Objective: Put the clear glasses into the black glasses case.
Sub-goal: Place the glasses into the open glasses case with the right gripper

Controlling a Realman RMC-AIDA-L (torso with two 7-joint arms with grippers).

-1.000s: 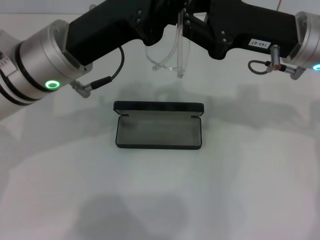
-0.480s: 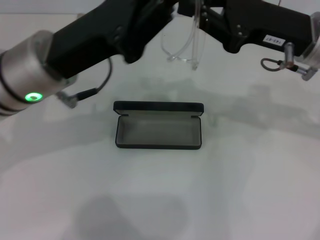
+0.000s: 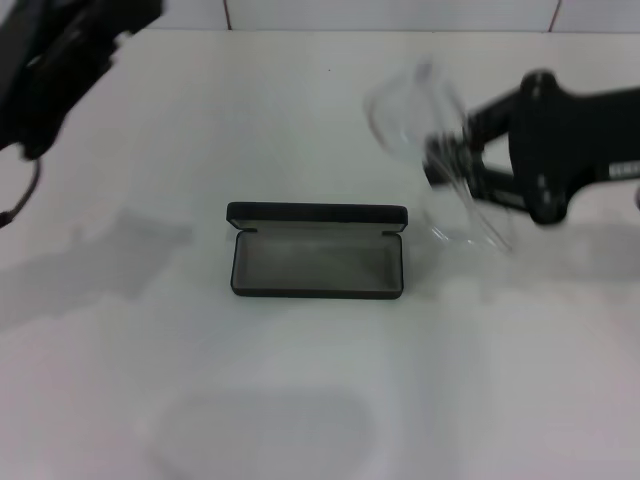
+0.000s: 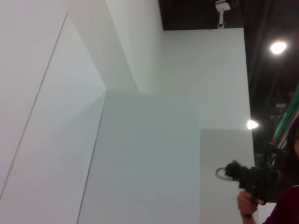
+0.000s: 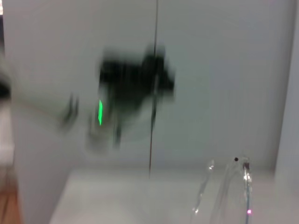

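Observation:
The black glasses case (image 3: 316, 215) lies open at the middle of the table, grey lining up, lid toward the far side, nothing inside. My right gripper (image 3: 452, 165) reaches in from the right and is shut on the clear glasses (image 3: 412, 112), held in the air just right of the case and above it. One lens points up and away, and the thin arms hang down toward the table. The right wrist view shows the arms of the glasses (image 5: 233, 186) close by. My left gripper (image 3: 55, 60) is pulled back to the far left corner, away from both.
A white table (image 3: 320, 400) carries only the case. In the left wrist view there are white walls and a person holding a camera (image 4: 254, 182). The left arm (image 5: 135, 84) shows as a dark blur with a green light in the right wrist view.
The left arm has left the glasses and swung off to the far left. The right gripper has carried the glasses down and right, from behind the case to beside its right end.

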